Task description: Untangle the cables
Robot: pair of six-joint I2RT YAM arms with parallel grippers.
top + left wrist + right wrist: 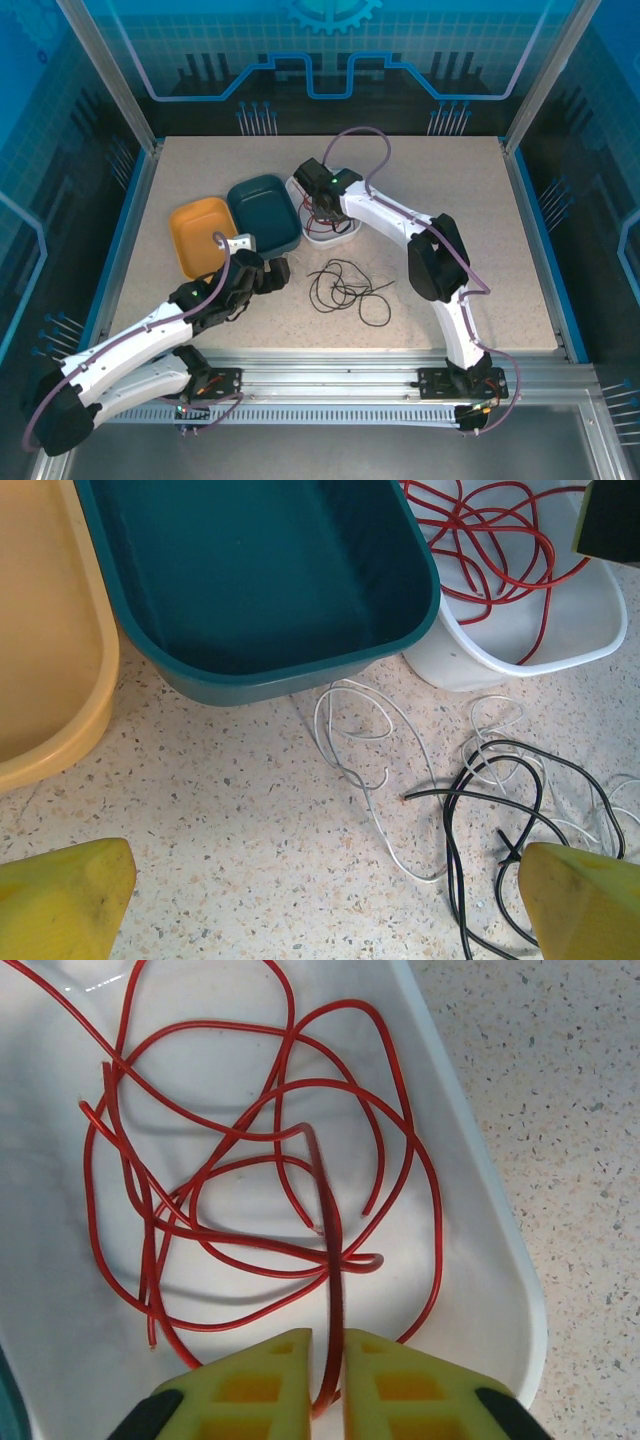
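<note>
the red cable (328, 1220) is lying in loose, crossing loops inside the white tray (480, 1290), at the far middle of the desk (450, 200). the right gripper (328, 1380) is hanging just above that tray – its jaws are standing almost together, pinching one strand of the red cable, which is rising off the tray floor into the narrow gap between them.

the black cable (452, 840) and the white cable (380, 830) are lying tangled with each other on the bare desk, near the front of the white tray and apart from the red one. the white cable's loops are reaching up to the wall of the teal tray (260, 570), which is sitting just beside the white tray. the yellow tray (50, 630) is sitting against the teal tray's other side.

the left gripper (325, 898) is hovering low over the desk in front of the teal tray – its jaws are standing wide apart and holding nothing, with the right-hand fingertip sitting over part of the black and white tangle.
</note>
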